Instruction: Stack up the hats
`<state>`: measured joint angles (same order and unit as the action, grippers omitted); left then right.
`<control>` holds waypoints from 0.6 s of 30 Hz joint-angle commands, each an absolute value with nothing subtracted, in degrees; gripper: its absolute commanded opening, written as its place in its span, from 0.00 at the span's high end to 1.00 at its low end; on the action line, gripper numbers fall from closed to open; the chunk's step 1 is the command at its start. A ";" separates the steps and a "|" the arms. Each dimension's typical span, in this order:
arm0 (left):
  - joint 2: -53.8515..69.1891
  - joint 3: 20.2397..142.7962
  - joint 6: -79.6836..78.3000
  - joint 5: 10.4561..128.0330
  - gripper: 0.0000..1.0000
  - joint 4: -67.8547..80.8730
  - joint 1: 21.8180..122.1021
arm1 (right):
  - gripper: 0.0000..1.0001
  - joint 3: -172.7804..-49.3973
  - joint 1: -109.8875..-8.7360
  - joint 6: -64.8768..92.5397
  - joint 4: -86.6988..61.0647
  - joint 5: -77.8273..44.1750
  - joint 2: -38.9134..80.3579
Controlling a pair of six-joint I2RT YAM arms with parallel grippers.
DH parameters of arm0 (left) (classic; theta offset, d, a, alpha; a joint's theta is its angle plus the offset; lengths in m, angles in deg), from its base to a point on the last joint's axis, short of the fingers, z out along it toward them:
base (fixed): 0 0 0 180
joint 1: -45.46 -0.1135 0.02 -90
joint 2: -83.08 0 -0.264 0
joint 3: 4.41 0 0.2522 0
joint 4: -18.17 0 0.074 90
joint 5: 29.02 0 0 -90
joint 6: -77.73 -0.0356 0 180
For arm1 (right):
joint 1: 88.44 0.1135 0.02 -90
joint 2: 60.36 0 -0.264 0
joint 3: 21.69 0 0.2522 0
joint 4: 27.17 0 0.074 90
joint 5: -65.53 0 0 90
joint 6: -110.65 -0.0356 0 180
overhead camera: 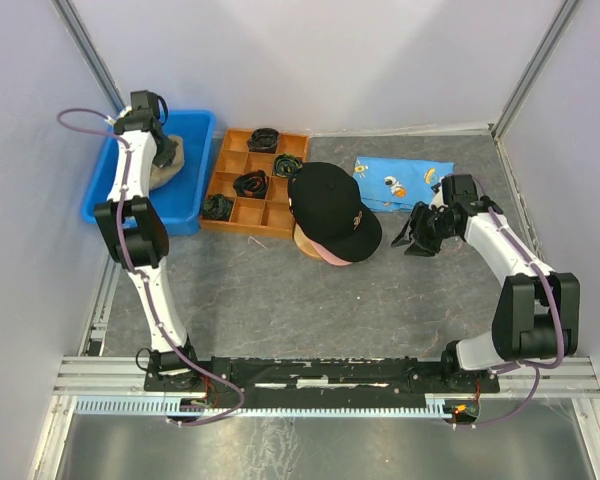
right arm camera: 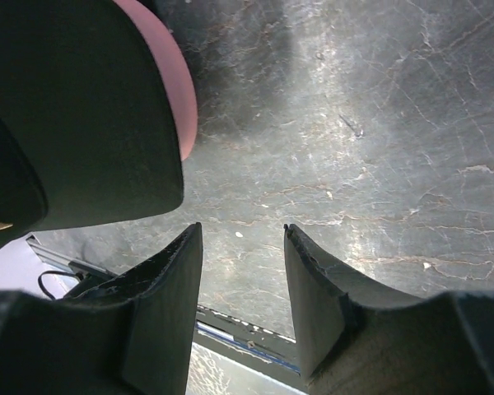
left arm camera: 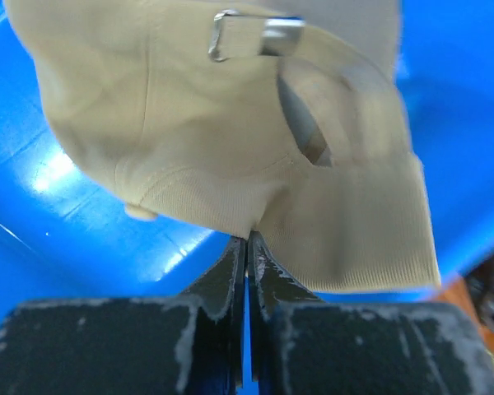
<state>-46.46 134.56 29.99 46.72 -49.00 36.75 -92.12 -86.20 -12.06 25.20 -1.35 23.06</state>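
Note:
A black cap (overhead camera: 330, 205) with a small emblem lies on top of a pink cap (overhead camera: 332, 257) in a pile at the table's middle. Only one black cap shows. The tan cap (overhead camera: 173, 157) lies in the blue bin (overhead camera: 198, 122) at the back left. My left gripper (overhead camera: 158, 140) is down in the bin, shut on the tan cap's fabric edge (left arm camera: 214, 148), with the jaws (left arm camera: 249, 240) pressed together. My right gripper (overhead camera: 412, 238) is open and empty just right of the pile. The right wrist view shows the black brim (right arm camera: 74, 107) and pink brim (right arm camera: 183, 99) left of its fingertips (right arm camera: 243, 230).
A wooden compartment tray (overhead camera: 232, 210) holding several black coiled bundles (overhead camera: 250, 184) stands between the bin and the pile. A blue cartoon-print cloth (overhead camera: 402, 180) lies behind the right gripper. Grey walls close in the left, right and back.

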 commanded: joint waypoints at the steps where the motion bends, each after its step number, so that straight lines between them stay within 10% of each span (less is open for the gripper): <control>1: -34.65 139.03 25.67 46.60 0.97 -45.27 40.00 | 0.48 -95.77 -86.37 -12.60 24.87 1.10 19.94; 18: -12.81 130.74 23.14 59.91 0.97 -32.64 54.01 | 0.47 -107.50 -86.25 -20.42 14.51 11.32 10.07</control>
<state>-17.65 132.72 19.13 55.73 -38.60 54.54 -104.01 -86.20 -18.79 20.91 7.30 12.30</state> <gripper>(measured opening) 0.043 0.525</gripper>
